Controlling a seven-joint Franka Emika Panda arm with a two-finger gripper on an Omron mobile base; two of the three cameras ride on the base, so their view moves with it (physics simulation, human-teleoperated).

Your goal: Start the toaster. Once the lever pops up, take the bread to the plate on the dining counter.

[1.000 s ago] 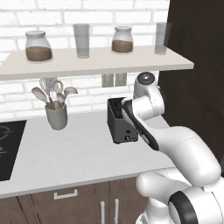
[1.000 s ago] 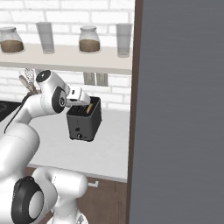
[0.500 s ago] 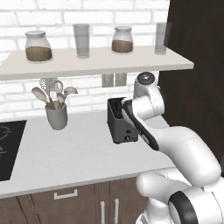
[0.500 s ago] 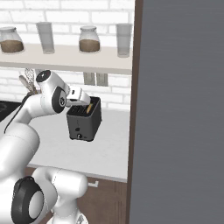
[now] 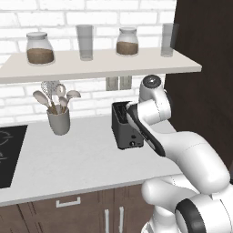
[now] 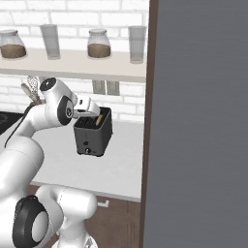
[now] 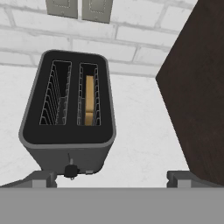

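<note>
Black and boxy, the toaster (image 7: 68, 109) sits on the pale speckled counter (image 5: 68, 164) with the bread (image 7: 89, 99) dropped into its right-hand slot, the left slot bare; the gripper (image 7: 111, 180) hangs just above it, fingers spread wide and holding nothing. From the hand camera the small knob (image 7: 70, 170) sits at six o'clock on the front face, the dark cabinet side (image 7: 197, 87) at three. I'd worry a push landing on that knob, not the lever, would start nothing, or a skewed descent could shove the light toaster backwards. Behind is white brick with twin outlets (image 7: 78, 8); a shelf (image 5: 91, 63) carries jars and glasses, a utensil crock (image 5: 59, 120) stands at nine o'clock
</note>
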